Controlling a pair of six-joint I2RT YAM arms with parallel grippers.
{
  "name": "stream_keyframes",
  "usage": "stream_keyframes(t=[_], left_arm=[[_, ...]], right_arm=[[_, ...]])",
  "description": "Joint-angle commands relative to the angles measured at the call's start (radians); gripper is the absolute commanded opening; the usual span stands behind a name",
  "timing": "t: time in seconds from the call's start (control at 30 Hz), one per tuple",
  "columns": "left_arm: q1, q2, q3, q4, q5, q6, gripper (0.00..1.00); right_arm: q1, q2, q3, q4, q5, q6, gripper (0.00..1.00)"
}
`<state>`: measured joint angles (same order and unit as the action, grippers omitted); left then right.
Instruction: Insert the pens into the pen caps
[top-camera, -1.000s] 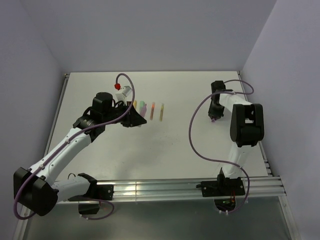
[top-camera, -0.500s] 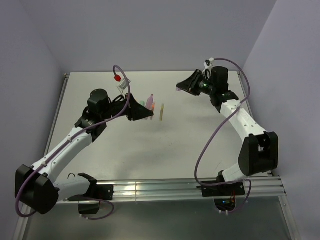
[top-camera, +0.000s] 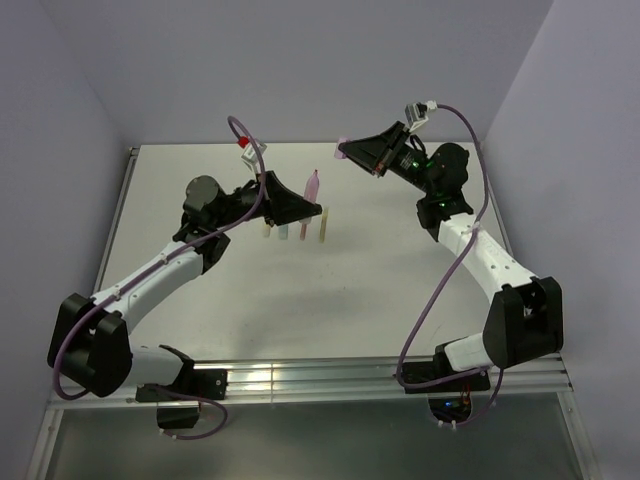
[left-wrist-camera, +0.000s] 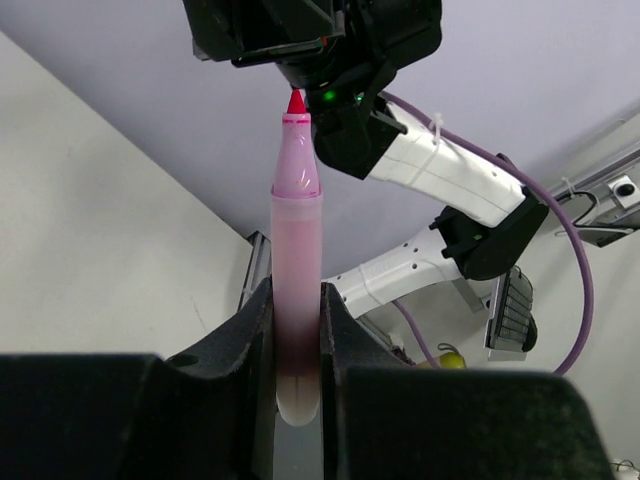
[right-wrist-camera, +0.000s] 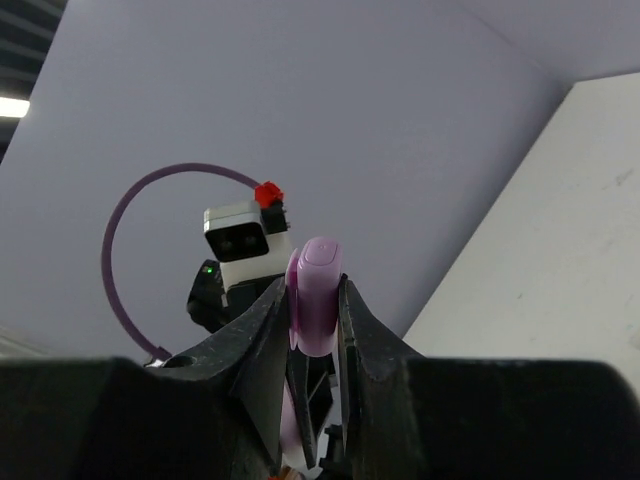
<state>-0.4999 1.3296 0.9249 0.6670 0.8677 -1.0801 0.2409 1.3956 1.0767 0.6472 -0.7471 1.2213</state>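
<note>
My left gripper (top-camera: 305, 207) is shut on a pink pen (top-camera: 312, 186) with a red tip and holds it in the air above the back middle of the table. In the left wrist view the pen (left-wrist-camera: 297, 220) stands between my fingers (left-wrist-camera: 255, 325), its tip just below the right gripper (left-wrist-camera: 300, 40). My right gripper (top-camera: 352, 152) is shut on a purple pen cap (top-camera: 343, 147), raised and facing the left gripper. In the right wrist view the cap (right-wrist-camera: 318, 262) sits between the jaws of my right gripper (right-wrist-camera: 315, 300). Cap and pen tip are a short way apart.
Four more slim pens lie side by side on the white table (top-camera: 330, 300) under the left gripper: a yellow one (top-camera: 266, 232), a mint one (top-camera: 283, 236), a red one and a yellow one (top-camera: 324, 226). Purple-grey walls close the back and sides. An aluminium rail (top-camera: 330, 378) runs along the front.
The left gripper lifted the pink pen off the table and turned it towards the right arm. The right arm swung up from the table's right side to the middle with the purple cap.
</note>
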Motion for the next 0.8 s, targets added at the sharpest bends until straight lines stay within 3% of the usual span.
stream_keyframes(t=[0.0, 0.13, 0.77], left_arm=[[-0.015, 0.011, 0.028, 0.129, 0.019, -0.035, 0.00], [-0.035, 0.029, 0.049, 0.094, 0.010, -0.009, 0.00], [-0.035, 0.025, 0.066, 0.094, 0.027, -0.001, 0.00]], right_arm=[[0.018, -0.038, -0.009, 0.151, -0.012, 0.069, 0.00], [0.038, -0.050, -0.023, 0.193, -0.005, 0.086, 0.00], [0.140, -0.069, -0.018, 0.092, 0.015, -0.016, 0.00]])
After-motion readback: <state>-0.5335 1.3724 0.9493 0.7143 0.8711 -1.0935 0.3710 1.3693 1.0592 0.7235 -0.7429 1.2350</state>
